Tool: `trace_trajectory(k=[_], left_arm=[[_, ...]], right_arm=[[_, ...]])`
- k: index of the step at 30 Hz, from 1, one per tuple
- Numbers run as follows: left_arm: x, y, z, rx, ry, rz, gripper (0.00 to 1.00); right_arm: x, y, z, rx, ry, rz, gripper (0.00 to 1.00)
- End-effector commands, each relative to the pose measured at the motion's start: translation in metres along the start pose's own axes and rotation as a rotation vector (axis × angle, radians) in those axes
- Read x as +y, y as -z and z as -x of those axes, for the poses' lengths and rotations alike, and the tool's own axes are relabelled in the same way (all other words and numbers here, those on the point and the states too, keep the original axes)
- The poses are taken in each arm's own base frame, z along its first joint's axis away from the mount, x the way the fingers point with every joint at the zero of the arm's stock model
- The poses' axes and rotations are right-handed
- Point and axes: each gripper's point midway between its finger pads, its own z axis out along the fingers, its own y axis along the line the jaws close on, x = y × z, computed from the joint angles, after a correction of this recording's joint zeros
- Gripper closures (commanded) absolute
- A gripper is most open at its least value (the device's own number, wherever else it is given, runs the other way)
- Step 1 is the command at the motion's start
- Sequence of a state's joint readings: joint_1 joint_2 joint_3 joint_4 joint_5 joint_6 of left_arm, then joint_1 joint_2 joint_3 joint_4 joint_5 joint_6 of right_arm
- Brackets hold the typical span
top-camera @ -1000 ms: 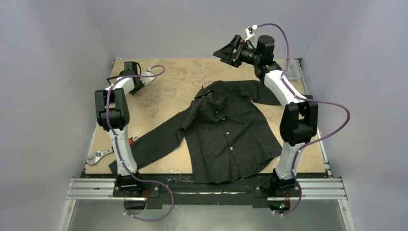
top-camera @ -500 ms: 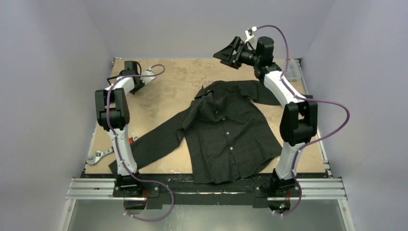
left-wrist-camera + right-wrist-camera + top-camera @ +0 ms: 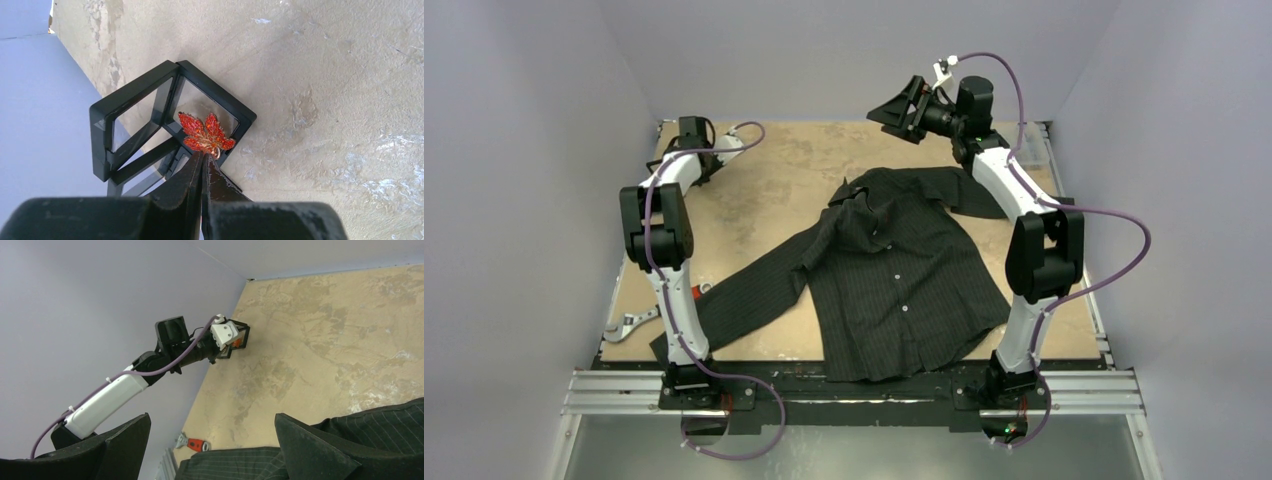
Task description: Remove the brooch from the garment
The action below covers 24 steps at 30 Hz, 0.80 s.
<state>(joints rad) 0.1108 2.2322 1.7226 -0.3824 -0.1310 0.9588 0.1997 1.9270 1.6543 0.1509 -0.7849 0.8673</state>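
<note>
brooch (image 3: 205, 132), a glittery red maple leaf, is pinched by the left gripper (image 3: 204, 160) over a black clear-paned box (image 3: 131, 102) at the table's (image 3: 794, 170) ten o'clock; the right gripper (image 3: 212, 440) is held spread.

the garment (image 3: 390, 440) runs off the right wrist view's bottom edge.
</note>
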Motion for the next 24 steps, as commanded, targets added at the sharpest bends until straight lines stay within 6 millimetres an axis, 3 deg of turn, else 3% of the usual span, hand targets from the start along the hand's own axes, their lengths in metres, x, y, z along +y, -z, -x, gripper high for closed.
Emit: trace_trajectory(k=[1,7,10,14,18,21,24], left_arm=[[0.016,0.005,0.010,-0.027,0.027,0.037,1.00],[0.011,0.011,0.009,-0.037,0.029,0.010,1.00],[0.004,0.033,0.019,-0.095,0.044,-0.016,0.98],[-0.007,0.093,0.047,-0.217,0.063,-0.053,0.94],[-0.017,0.159,0.079,-0.335,0.236,-0.147,0.90],[-0.017,0.209,0.100,-0.425,0.342,-0.197,0.76],[-0.013,0.254,0.114,-0.501,0.418,-0.213,0.51]], right_arm=[[0.026,0.010,0.010,-0.021,0.052,0.060,0.01],[0.028,0.008,0.011,-0.019,0.063,0.075,0.01],[0.030,0.008,0.013,-0.027,0.076,0.085,0.01],[0.033,0.009,0.014,-0.029,0.111,0.094,0.01],[0.037,0.016,0.014,-0.030,0.188,0.075,0.01],[0.039,0.025,0.015,-0.037,0.280,0.030,0.01],[0.039,0.039,0.013,-0.044,0.389,-0.022,0.01]])
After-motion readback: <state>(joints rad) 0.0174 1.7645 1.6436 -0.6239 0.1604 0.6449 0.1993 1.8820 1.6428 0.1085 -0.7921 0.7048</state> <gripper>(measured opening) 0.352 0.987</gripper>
